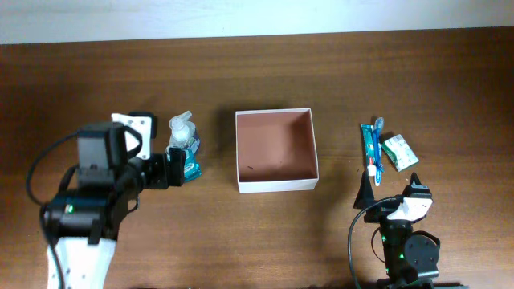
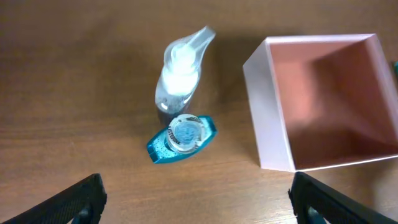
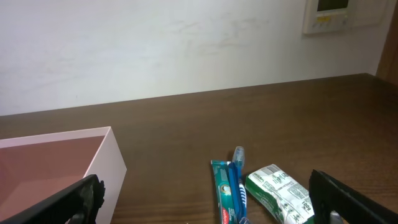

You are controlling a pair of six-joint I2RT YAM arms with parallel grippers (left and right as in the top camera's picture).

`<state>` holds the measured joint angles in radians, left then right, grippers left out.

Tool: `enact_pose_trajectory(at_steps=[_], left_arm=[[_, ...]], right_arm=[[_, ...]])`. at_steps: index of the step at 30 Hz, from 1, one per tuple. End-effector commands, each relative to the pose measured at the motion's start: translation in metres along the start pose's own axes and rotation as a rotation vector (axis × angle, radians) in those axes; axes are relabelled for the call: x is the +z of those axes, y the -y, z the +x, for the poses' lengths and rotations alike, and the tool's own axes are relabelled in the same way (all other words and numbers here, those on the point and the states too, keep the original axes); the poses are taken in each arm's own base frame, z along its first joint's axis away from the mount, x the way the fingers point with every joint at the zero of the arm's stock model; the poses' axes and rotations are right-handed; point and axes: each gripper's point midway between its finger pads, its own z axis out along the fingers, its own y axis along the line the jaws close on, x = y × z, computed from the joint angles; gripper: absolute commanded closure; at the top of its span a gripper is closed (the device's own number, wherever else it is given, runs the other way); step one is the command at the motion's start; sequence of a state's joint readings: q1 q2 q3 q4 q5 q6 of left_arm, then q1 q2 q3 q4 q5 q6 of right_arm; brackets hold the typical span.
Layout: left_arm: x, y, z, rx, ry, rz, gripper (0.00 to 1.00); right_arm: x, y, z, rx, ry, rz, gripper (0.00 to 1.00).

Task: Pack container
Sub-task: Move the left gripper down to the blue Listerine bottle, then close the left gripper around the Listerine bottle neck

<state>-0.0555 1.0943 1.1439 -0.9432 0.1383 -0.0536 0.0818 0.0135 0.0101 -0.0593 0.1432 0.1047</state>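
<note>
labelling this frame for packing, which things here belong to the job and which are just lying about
Job: container; probably to pack: clear pump bottle, teal bottle, toothpaste tube, toothbrush, green-and-white packet.
Lying about: wall panel, off the table.

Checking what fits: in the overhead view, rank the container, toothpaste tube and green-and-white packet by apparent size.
1. container, largest.
2. toothpaste tube and green-and-white packet: tube longer, packet wider, too close to rank.
</note>
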Motion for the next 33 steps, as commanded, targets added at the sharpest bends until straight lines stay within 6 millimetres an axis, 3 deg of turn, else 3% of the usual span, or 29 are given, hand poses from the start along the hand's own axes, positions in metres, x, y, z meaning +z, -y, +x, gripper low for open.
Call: enact_pose_trajectory(at_steps=[1, 11, 14, 17, 26, 33], left_arm=[[0.018, -0.006, -0.001, -0.032, -0.051, -0.020, 0.06], [0.066, -0.013, 0.008, -0.073, -0.170, -0.029, 0.11], [0.074, -0.014, 0.007, -0.074, -0.178, -0.029, 0.26], [0.079, -0.015, 0.005, -0.073, -0.172, -0.029, 0.37], [0.084, 0.003, -0.008, -0.017, -0.121, -0.009, 0.38], [0.084, 0.000, -0.005, 0.049, -0.120, -0.150, 0.39]], right_arm=[[0.000, 0.001, 0.002, 0.000, -0.002, 0.004, 0.02], [0.000, 0.001, 0.002, 0.000, -0.002, 0.004, 0.02], [0.000, 0.001, 0.002, 0.000, -0.002, 0.004, 0.02], [0.000, 0.001, 0.002, 0.000, -0.002, 0.004, 0.02], [0.000, 0.001, 0.002, 0.000, -0.002, 0.004, 0.02], [0.000, 0.001, 0.002, 0.000, -0.002, 0.003, 0.02]])
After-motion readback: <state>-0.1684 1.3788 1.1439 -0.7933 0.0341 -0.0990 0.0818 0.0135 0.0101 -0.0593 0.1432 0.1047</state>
